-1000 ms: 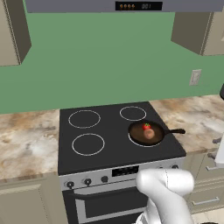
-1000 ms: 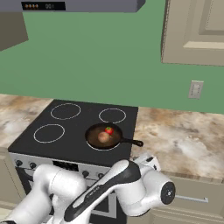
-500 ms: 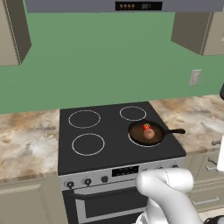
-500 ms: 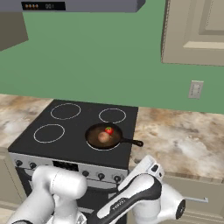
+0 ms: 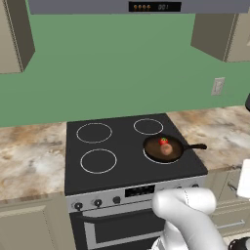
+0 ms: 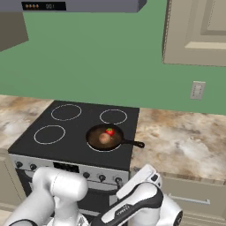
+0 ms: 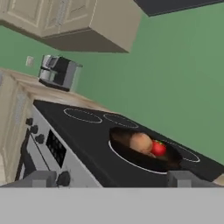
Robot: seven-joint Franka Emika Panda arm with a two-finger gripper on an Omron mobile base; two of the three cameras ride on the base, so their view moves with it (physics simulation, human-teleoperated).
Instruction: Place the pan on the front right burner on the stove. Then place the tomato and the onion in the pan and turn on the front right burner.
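The dark pan (image 5: 152, 146) (image 6: 95, 136) (image 7: 127, 151) sits on the front right burner (image 5: 146, 156) of the black stove (image 5: 127, 168) (image 6: 75, 132). Its handle (image 5: 195, 146) points right. Inside it the tan onion (image 5: 167, 149) (image 6: 104, 138) (image 7: 141, 142) lies beside the red tomato (image 5: 164, 141) (image 6: 109, 131) (image 7: 158, 148). My gripper (image 7: 113, 179) is open and holds nothing. It is low in front of the stove's right front corner, level with the control panel. The nearest knob (image 7: 64, 178) sits close beside the left fingertip (image 7: 41, 178).
Black knobs (image 5: 97, 202) (image 6: 102, 177) line the silver control panel around a small display (image 5: 140, 191). Marbled counters (image 5: 29, 161) (image 6: 185, 141) flank the stove. A coffee machine (image 7: 59, 72) stands on the far counter. A wall outlet (image 6: 197, 90) is at the right.
My arm has swung lower and further right in front of the stove. The pan, the onion and the tomato have not moved. The gripper stays open.
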